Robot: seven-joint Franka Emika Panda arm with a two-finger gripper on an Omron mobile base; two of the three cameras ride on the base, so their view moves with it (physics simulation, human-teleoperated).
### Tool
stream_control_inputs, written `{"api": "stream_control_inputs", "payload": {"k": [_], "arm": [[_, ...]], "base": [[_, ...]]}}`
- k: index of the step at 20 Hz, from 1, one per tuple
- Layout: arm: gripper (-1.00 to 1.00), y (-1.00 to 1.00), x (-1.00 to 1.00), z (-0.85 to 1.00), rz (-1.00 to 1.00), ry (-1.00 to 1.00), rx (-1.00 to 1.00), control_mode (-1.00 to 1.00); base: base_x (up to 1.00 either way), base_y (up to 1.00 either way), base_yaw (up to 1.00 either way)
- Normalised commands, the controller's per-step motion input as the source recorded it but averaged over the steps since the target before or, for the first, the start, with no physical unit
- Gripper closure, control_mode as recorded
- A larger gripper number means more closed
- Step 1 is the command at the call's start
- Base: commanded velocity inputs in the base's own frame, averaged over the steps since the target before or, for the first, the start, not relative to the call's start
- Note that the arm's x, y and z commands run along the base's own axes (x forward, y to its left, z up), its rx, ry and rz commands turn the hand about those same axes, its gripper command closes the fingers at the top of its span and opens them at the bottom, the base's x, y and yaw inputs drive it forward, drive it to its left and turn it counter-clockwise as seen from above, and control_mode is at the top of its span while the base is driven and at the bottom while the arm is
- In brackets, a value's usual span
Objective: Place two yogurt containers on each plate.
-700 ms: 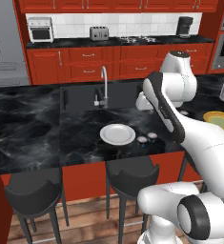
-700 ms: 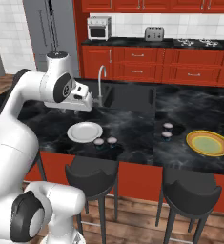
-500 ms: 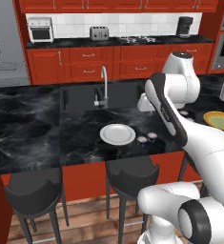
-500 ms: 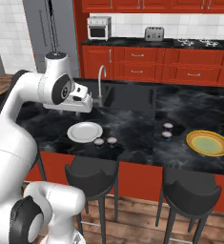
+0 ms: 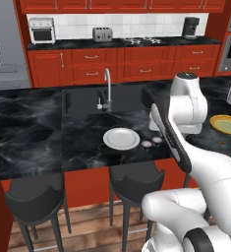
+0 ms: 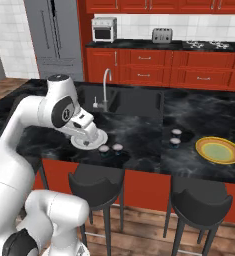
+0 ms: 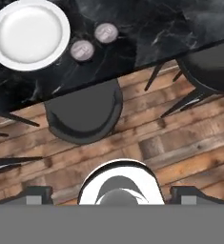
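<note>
- Gripper: jaws spread wide, empty, above the stools.
- White plate: on the counter; two yogurt cups at its 3 o'clock.
- Yellow plate: two further cups at its 9 o'clock.

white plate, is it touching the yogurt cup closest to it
Apart. The hand view shows dark counter between the white plate and the nearest yogurt cup.
</note>
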Motion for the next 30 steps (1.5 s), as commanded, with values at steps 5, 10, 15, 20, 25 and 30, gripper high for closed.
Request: {"api": "stream_control_inputs", "payload": {"k": [5,10,15,20,25,30], "arm": [[-1.0,-0.34,0.37,-0.18,-0.73,0.12,0.08,-1.0],[-1.0,-0.41,0.55,-0.12,-0.67,0.05,0.08,-1.0],[-1.0,-0.44,0.81,-0.33,-0.51,0.12,0.1,-1.0],[-1.0,-0.16,0.88,-0.73,-0.25,0.15,0.1,-1.0],[-1.0,-0.02,0.88,-0.58,-0.06,0.16,0.07,-1.0],[-1.0,-0.04,0.71,-0.25,0.04,0.09,0.0,-1.0]], "base": [[0.0,0.0,0.0],[0.0,0.0,0.0],[0.0,0.0,0.0],[0.0,0.0,0.0],[0.0,0.0,0.0],[0.0,0.0,0.0]]}}
